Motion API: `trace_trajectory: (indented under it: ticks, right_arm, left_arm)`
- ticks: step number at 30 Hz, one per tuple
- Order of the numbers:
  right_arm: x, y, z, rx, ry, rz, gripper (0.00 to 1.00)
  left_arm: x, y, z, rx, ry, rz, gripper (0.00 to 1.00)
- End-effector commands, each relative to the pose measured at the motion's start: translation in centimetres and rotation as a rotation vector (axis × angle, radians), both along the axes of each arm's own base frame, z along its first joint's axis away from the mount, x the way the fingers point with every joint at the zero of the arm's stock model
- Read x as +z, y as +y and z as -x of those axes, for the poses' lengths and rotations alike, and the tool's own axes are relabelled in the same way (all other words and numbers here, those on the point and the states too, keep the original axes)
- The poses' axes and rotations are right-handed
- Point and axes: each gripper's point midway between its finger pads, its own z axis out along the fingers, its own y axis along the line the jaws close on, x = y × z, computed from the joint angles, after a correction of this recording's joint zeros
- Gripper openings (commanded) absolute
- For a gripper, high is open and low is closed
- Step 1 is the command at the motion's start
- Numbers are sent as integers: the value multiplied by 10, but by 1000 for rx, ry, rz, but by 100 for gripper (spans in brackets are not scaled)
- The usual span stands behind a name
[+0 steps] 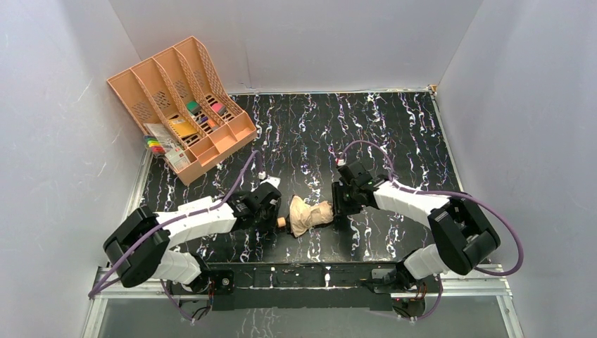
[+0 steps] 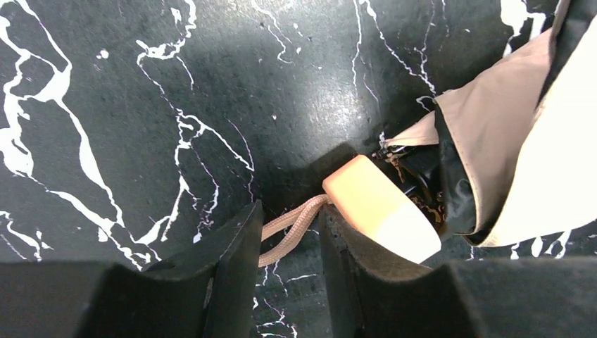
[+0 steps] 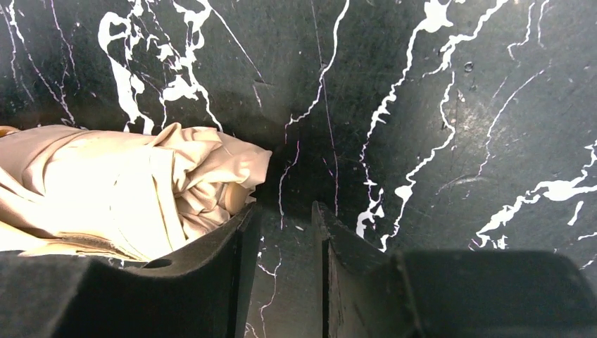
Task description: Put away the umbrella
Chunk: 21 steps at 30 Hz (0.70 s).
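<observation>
Left gripper (image 2: 288, 217): gap narrow, loop strap (image 2: 296, 224) lying between fingers, not visibly pinched; handle (image 2: 380, 210) just beside.
Right gripper (image 3: 285, 215): gap narrow, empty, fabric at its side.
Umbrella (image 1: 310, 213): on table (image 1: 394, 134) between grippers, well apart from file tray (image 1: 179, 105).
Advice: grip handle, not strap; centre on bundle before closing.

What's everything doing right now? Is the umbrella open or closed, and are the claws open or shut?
umbrella: folded shut, loosely crumpled, lying on the table.
left gripper: open, not pinching anything.
strap: slack, lying in the left gripper's gap.
right gripper: open, empty, beside the umbrella.
file tray: at the far left corner, small things in its slots.
</observation>
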Motion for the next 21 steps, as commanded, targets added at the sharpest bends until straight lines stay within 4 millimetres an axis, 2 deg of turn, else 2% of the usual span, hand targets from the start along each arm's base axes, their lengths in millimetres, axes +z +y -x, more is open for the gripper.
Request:
trace_trajectory:
  ticks: [1, 5, 9, 14, 17, 21]
  right_arm:
    - [18, 55, 0, 62, -24, -132, 43]
    - [23, 65, -3, 8, -30, -189, 43]
    - [36, 64, -25, -64, -116, -185, 46]
    - [60, 74, -54, -74, -164, -301, 47]
    - [62, 58, -68, -122, -186, -240, 49]
    - [71, 16, -83, -211, -276, -116, 51]
  left_arm:
    - [9, -39, -16, -52, -36, 99, 36]
    - [6, -51, -27, -69, -54, 94, 36]
    - [9, -59, -45, -98, -94, 60, 36]
    - [17, -60, -80, -84, -119, 47, 36]
    - [27, -46, -105, -34, -135, 29, 38]
    - [45, -14, -129, 54, -173, 4, 44]
